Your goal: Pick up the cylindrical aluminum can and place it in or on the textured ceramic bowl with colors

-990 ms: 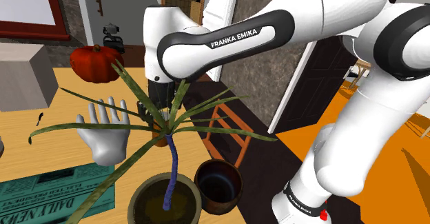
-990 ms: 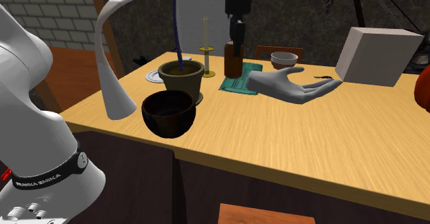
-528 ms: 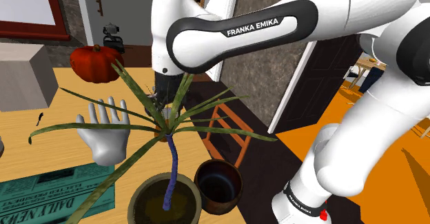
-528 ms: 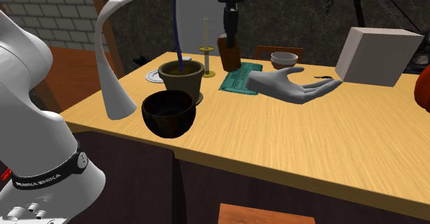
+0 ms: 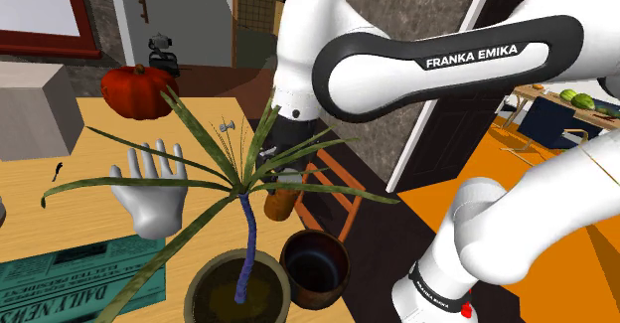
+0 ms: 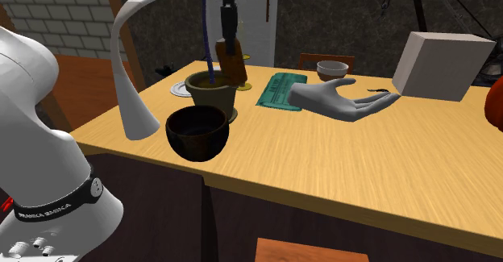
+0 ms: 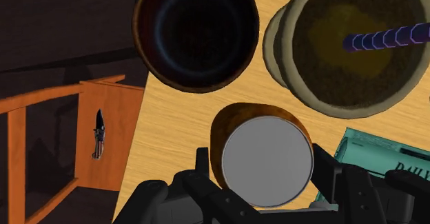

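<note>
Where the plant's leaves spread, end effector (image 6: 230, 43) hangs above counter (image 6: 338, 164), fingers clasped on can (image 6: 233, 65). Can orange-brown with flat grey end, tilted, lifted clear of counter. Dark bowl (image 7: 196, 33) stands on counter lower down near its edge, just beside plant pot (image 7: 344, 43), on the shoulder view's right of it. Teal newspaper (image 7: 375, 157) lies near pot. White model hand (image 6: 342, 99) rests farther along, well apart.

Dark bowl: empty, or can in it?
Empty: the dark round bowl is bare inside; the brown cylindrical can is clasped in the black gripper.
</note>
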